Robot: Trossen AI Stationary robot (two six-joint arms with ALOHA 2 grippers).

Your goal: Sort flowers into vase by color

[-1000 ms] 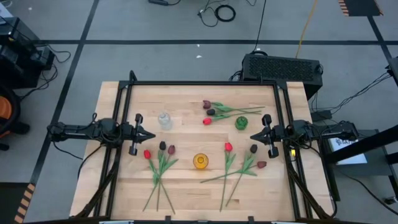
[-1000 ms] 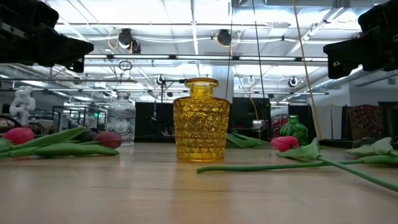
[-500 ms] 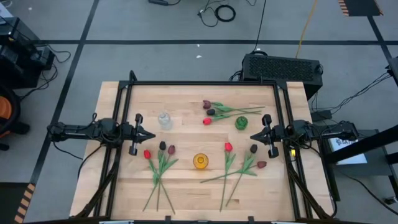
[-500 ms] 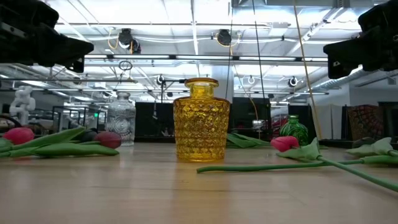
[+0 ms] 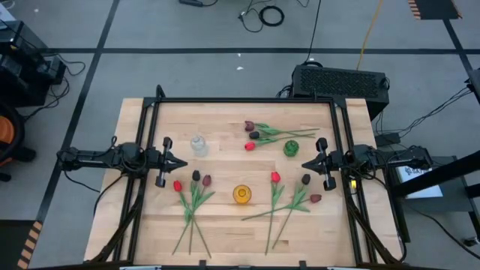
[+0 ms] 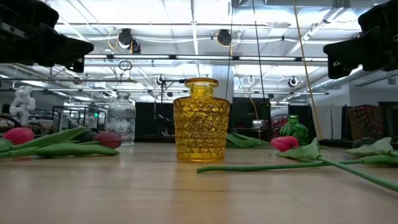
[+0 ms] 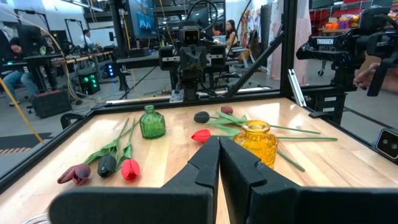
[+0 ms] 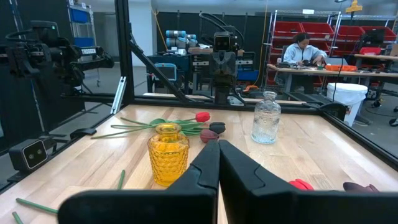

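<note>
while both arms hang over opposite ends of the wooden table, nothing is held: the left gripper sits above the left side with its fingers pinched together, tips pointing inward, and the right gripper mirrors it over the right side, fingers likewise pressed together on nothing. flowers lie flat on the table in three loose clusters. near the left gripper, toward the front: a red tulip, a dark tulip and a maroon tulip, stems crossing and running toward the front edge. at the back centre: a maroon head, a near-black head and a red head, stems running right toward the green vase. right of centre: a red tulip, a dark one and a maroon one, stems angled toward the front. three vases stand upright and apart: clear glass vase at back left, the green one at back right, yellow vase at front centre between the two front clusters. no flower in any vase. low view puts the yellow vase dead centre, a green stem lying just in front of it.
</note>
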